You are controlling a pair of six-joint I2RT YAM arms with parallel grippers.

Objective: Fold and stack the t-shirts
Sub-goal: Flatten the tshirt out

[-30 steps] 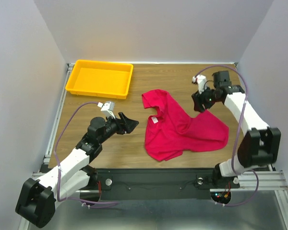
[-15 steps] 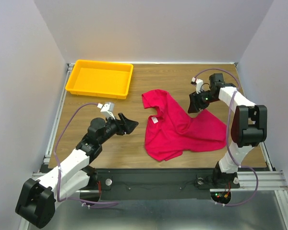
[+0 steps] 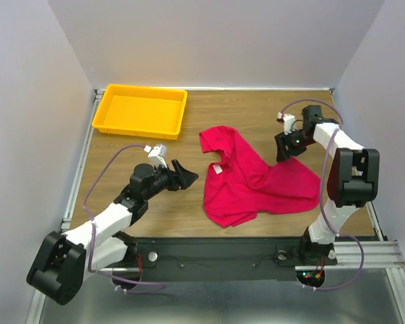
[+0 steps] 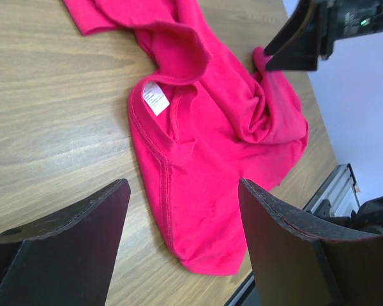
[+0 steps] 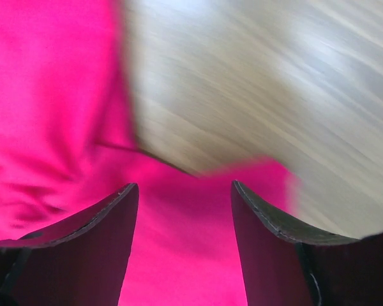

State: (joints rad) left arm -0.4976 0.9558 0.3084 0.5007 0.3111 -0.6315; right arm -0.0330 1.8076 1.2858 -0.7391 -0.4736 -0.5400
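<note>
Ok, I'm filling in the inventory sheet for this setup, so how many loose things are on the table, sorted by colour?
Crimson-pink: 1, the t-shirt
Yellow: 1, the tray
Total: 2

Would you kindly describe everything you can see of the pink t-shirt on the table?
The t-shirt is bright crimson-pink, plain, soft-looking cloth with stitched hems and a small white neck label. It lies unfolded and wrinkled on the wooden table, right of centre, one sleeve spread toward the far side, folds bunched in the middle. The open right gripper sits over its far right corner; contact cannot be told. The open left gripper is clear of it.
</note>
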